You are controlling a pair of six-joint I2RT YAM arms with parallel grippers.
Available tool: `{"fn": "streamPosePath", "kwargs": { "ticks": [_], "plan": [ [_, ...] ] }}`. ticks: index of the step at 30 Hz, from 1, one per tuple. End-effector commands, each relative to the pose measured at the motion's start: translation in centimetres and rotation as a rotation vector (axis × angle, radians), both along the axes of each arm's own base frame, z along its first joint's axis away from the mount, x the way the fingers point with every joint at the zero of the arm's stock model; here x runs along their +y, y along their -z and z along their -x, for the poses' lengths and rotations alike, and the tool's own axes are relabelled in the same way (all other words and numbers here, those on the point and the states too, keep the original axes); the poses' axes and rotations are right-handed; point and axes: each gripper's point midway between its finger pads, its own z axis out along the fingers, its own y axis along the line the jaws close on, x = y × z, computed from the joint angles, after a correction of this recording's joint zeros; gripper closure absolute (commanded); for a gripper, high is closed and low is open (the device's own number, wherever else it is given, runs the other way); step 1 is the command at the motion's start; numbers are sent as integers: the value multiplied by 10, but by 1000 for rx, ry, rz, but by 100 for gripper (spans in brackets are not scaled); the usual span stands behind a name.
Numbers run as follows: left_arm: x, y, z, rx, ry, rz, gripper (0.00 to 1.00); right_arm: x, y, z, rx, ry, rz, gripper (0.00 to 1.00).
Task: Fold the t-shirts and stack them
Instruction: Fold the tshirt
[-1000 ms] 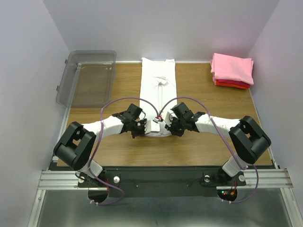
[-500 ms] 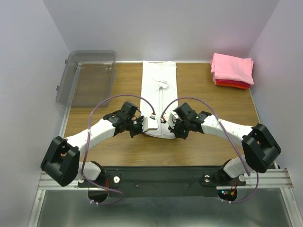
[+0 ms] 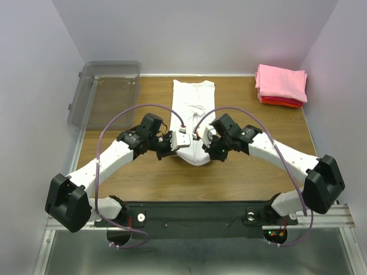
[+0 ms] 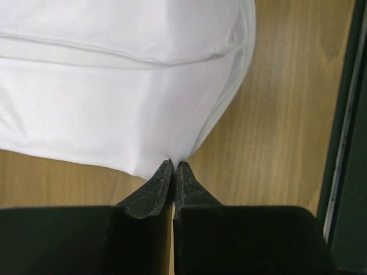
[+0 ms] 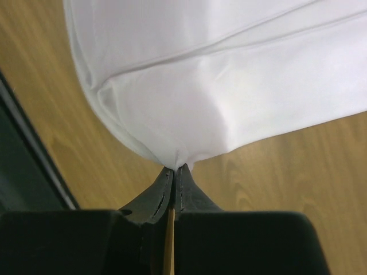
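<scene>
The white t-shirt [image 3: 193,106] lies as a long narrow strip down the middle of the table, its near end lifted and curled. My left gripper [image 3: 174,144] is shut on the near left corner of the white cloth [image 4: 114,109]. My right gripper [image 3: 209,146] is shut on the near right corner [image 5: 229,97]. The fingertips [image 4: 163,175] pinch a small point of cloth in each wrist view. The pink t-shirt [image 3: 281,82] lies folded on top of the red t-shirt [image 3: 279,102] at the far right corner.
A clear grey plastic bin [image 3: 106,94] stands at the far left, partly over the table edge. Bare wood table [image 3: 120,166] shows on both sides of the white strip. The black table-edge rail [image 4: 344,143] runs close behind the grippers.
Both grippers have moved away from the near edge toward the far side, carrying the shirt's near end with them. The visible strip has shortened and its near end now curls up.
</scene>
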Motion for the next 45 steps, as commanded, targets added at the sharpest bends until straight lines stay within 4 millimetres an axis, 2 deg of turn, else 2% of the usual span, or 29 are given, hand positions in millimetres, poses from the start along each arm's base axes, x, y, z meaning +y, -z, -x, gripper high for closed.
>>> {"fn": "streamPosePath", "kwargs": {
  "ticks": [1,2,5,7,8,9,10,12,13,14,15,16,17,18,20,21,22,23,24,25,26,29,30,32,33,36,40,45],
  "plan": [
    [-5,-27,-36,-76,-48,51,100,7,-29,-45,-111,17,-28,99],
    [0,-30,-50,-116,-72,57,100,6,-32,-58,-124,30,-29,99],
    [2,-37,-76,-196,-102,67,100,-1,-30,-79,-143,35,-17,99],
    [6,-34,-93,-214,-120,48,100,-1,-28,-96,-154,26,-9,99],
    [4,-41,-103,-234,-122,56,100,-6,-28,-106,-162,42,-6,99],
    [4,-34,-111,-231,-115,43,100,-7,-27,-114,-164,45,-7,99],
    [5,-40,-122,-253,-126,48,100,-5,-29,-127,-179,42,-6,99],
    [5,-34,-136,-260,-126,35,100,-7,-28,-142,-184,49,-6,99],
    [6,-34,-144,-274,-126,31,100,-8,-19,-150,-173,43,7,99],
    [3,-34,-153,-276,-123,31,100,-8,-26,-163,-193,54,-6,99],
    [3,-33,-160,-280,-122,27,100,-8,-18,-169,-177,54,2,99],
    [0,-33,-164,-276,-120,28,100,-7,-24,-174,-194,54,-4,100],
    [-1,-39,-172,-292,-117,32,100,-7,-17,-180,-187,53,6,99],
    [-2,-31,-177,-275,-114,24,100,-5,-22,-188,-205,51,-1,99],
    [-2,-34,-190,-294,-111,24,100,-6,-14,-200,-201,51,10,99],
    [-2,-25,-194,-279,-112,13,100,-5,-13,-205,-204,52,10,99],
    [-2,-24,-198,-280,-110,13,100,-3,-19,-213,-222,51,-1,100],
    [-3,-28,-205,-292,-110,16,100,-3,-17,-217,-221,54,0,99],
    [0,-21,-211,-278,-115,12,100,-1,-17,-225,-229,51,1,99],
    [-1,-25,-218,-290,-116,17,100,-2,-15,-229,-230,54,4,100],
    [1,-17,-223,-276,-122,10,100,-2,-14,-233,-235,54,5,100],
    [3,-15,-237,-284,-129,6,100,-1,-7,-246,-239,54,15,99],
    [3,-6,-240,-270,-133,-1,100,-1,-3,-249,-236,57,20,100],
    [2,-8,-249,-277,-139,6,100,-4,5,-256,-228,67,27,100],
    [0,0,-251,-260,-138,5,100,-5,6,-259,-230,70,30,99],
    [-3,4,-261,-267,-140,6,100,-9,16,-266,-220,81,46,99],
    [-6,10,-266,-255,-141,10,100,-13,17,-271,-224,96,52,99],
    [-8,10,-271,-257,-141,19,100,-16,7,-277,-240,119,39,99]
  ]
}}
